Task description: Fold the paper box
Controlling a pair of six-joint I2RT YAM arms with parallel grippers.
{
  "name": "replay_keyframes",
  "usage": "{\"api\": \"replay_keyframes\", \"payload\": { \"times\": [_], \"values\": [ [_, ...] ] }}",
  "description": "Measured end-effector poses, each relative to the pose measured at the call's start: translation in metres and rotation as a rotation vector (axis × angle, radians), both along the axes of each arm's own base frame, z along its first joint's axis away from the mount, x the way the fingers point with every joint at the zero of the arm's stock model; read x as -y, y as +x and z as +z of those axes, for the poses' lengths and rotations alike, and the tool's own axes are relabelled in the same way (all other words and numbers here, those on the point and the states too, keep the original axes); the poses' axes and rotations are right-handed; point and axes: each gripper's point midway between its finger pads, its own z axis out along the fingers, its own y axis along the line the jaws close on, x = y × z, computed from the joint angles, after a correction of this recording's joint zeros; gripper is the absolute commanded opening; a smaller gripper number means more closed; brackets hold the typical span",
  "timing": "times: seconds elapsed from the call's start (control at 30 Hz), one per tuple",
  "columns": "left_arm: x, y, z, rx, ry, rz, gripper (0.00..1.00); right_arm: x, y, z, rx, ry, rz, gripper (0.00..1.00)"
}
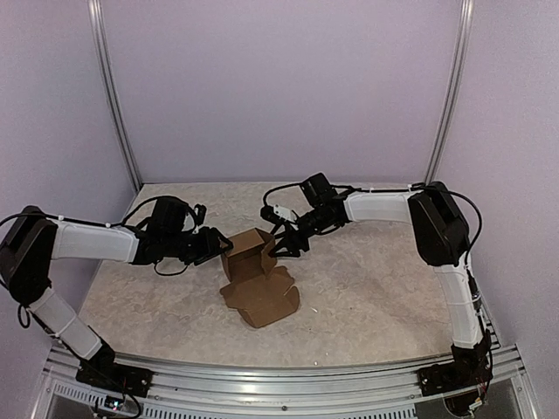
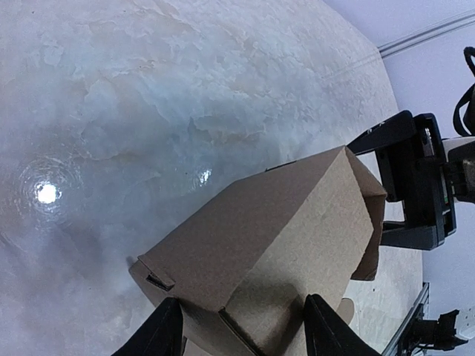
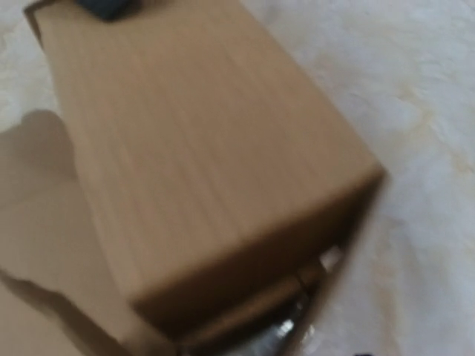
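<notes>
The paper box is brown cardboard, partly folded, with a raised squarish part over flat flaps spread on the table. My left gripper meets it from the left. In the left wrist view its two fingers press on either side of the box's near corner. My right gripper comes from the right. Seen from the left wrist, its jaws stand open around the box's far end flap. The right wrist view is blurred and filled by the box; its own fingers do not show.
The box rests on a pale marbled tabletop. An aluminium rail runs along the near edge, and purple walls close in the back and sides.
</notes>
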Motion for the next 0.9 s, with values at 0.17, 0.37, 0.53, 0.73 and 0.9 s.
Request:
{"api": "replay_keyframes", "payload": {
  "times": [0.17, 0.37, 0.53, 0.73, 0.9],
  "values": [
    [0.005, -0.001, -0.001, -0.002, -0.014, -0.01, 0.54, -0.008, -0.011, -0.009, -0.029, 0.01, -0.011, 0.61],
    [0.009, -0.003, 0.0, -0.017, -0.04, -0.018, 0.54, 0.005, -0.022, -0.04, -0.104, 0.002, -0.126, 0.55],
    [0.013, -0.006, 0.001, -0.035, -0.062, -0.028, 0.54, 0.006, -0.019, -0.038, -0.146, 0.048, -0.216, 0.51],
    [0.023, -0.007, 0.007, -0.038, -0.083, -0.052, 0.53, -0.006, -0.008, -0.019, -0.157, 0.12, -0.267, 0.48],
    [0.025, -0.004, -0.001, -0.06, -0.086, -0.046, 0.52, -0.008, 0.005, -0.01, -0.133, 0.128, -0.314, 0.49]
  ]
}}
